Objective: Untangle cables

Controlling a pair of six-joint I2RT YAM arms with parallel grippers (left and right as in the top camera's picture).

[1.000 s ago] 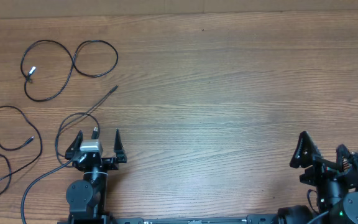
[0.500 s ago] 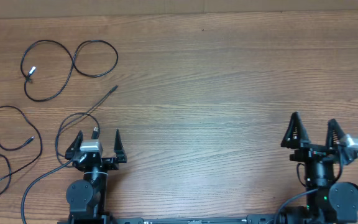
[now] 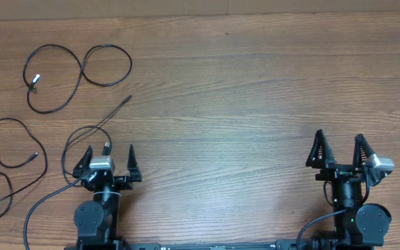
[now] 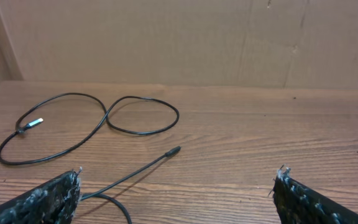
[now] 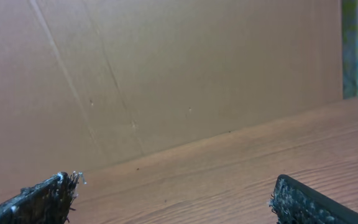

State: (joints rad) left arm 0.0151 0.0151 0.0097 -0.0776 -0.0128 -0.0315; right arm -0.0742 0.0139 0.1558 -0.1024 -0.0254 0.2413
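Three thin black cables, all on the left part of the tabletop [image 3: 255, 104]; right half bare.

- Figure-eight cable [image 3: 81, 69]: far corner, silver plug [image 3: 35, 79] inside its left loop. Well apart from the other two.
- Far-left cable [image 3: 9, 120]: one big open loop at the tabletop's left edge, runs out of frame.
- Near cable [image 3: 113, 112]: straight tip points up-right, then a loop curls just beside the left pincer [image 3: 109, 156] and trails off toward the bottom edge.

I see no crossings btw separate cables, so by my read the untangling is about done & this is a check/park step.

Left pincer: fingers wide apart, nothing held. Left wrist view shows the near cable [image 4: 174, 150] running in low btw the fingers; can't tell if it touches them. Right pincer [image 3: 339, 142]: also spread wide, empty, raised well above the table. Its cam sees only wood, the cardboard wall [image 5: 166, 74] & a blue-green strip past the wall's edge.

To do it well:
- Confirm far-left vs near cable really don't overlap near the bottom-left; the overhead view is tight there.
- If the near cable needs spreading, use the left arm. Grab the straight stretch, not the loop, and drag up-right into bare wood.
- Lift the left arm straight up before any sideways move. Down at the table, a finger could snag the loop & drag it back onto its neighbour.
- Right arm has no work on its side; keep it parked.
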